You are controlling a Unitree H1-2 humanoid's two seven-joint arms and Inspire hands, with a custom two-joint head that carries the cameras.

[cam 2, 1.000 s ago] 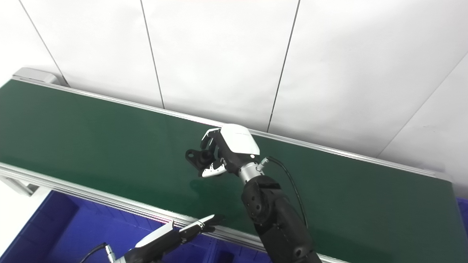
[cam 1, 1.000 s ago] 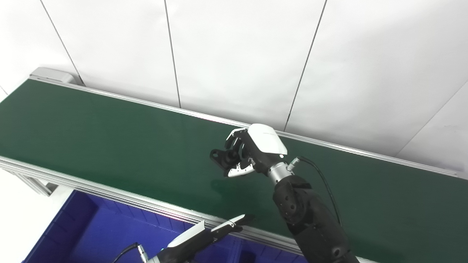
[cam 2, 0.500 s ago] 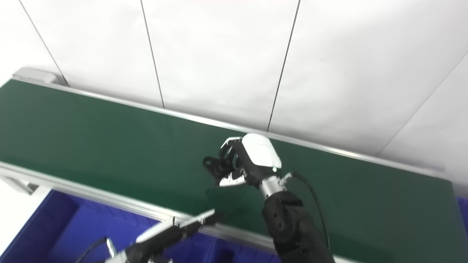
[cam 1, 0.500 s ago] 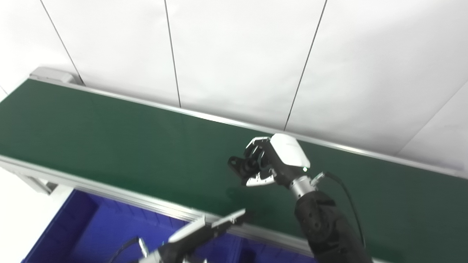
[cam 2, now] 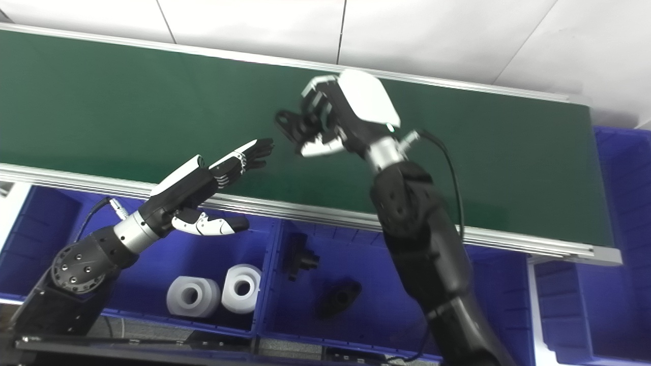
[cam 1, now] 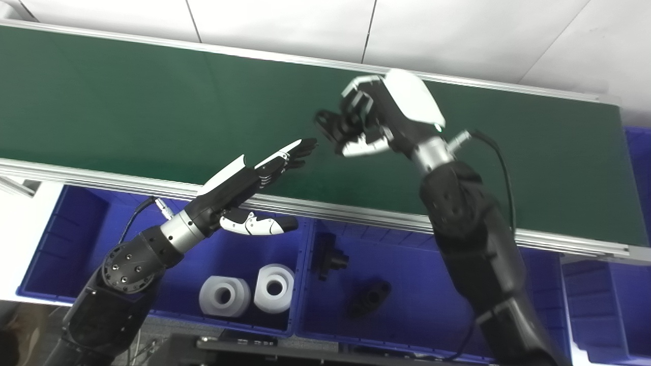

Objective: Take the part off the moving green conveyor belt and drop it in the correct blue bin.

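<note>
My right hand (cam 1: 384,119) is shut on a small black part (cam 1: 331,127) and holds it above the green conveyor belt (cam 1: 127,107). It also shows in the right eye view (cam 2: 346,119). My left hand (cam 1: 252,175) is open, fingers stretched flat over the belt's near rail, empty. Below the belt stand blue bins: the left bin (cam 1: 76,239) holds two white cylinders (cam 1: 246,292), the middle bin (cam 1: 407,310) holds two black parts (cam 1: 351,279).
The belt's aluminium near rail (cam 1: 356,216) runs between the belt and the bins. Another blue bin (cam 1: 610,300) stands at the right, and blue shows past the belt's right end (cam 1: 638,168). A white panelled wall (cam 1: 279,20) is behind.
The camera has tilted down, so the bins and my left arm now show. My right hand still holds the black part, lifted over the belt.
</note>
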